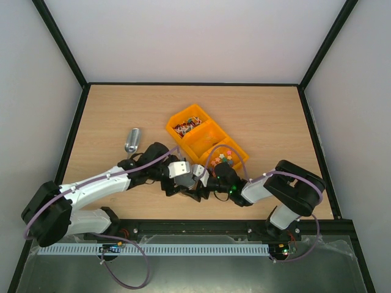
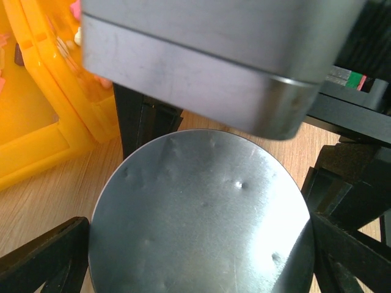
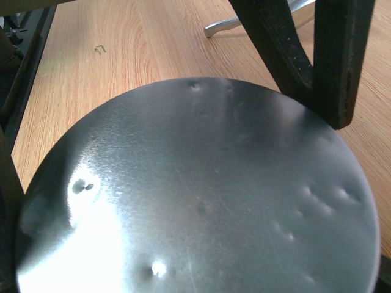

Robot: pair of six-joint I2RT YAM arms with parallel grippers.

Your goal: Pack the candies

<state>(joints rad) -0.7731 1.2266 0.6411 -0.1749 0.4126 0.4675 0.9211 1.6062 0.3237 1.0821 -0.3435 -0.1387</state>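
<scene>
The candies [image 1: 186,126], tiny red and white wrapped sweets, lie in the far compartment of an orange tray [image 1: 197,113]. My left gripper [image 1: 182,173] and right gripper [image 1: 201,177] meet just in front of the tray's near end. The left gripper [image 2: 195,268] is shut on a round dented metal tin piece [image 2: 201,213], its fingers [image 2: 43,256] at the piece's sides. A second metal tin piece [image 2: 201,67] hangs right above it. The right gripper [image 3: 195,244] is shut on a round dented metal piece [image 3: 201,195].
Chunky pastel pieces [image 1: 223,157] fill the tray's near compartment; the middle one looks empty. A metal scoop [image 1: 132,140] lies left of the tray and shows in the right wrist view [image 3: 226,24]. The tray's orange wall [image 2: 36,140] is close on the left gripper's left.
</scene>
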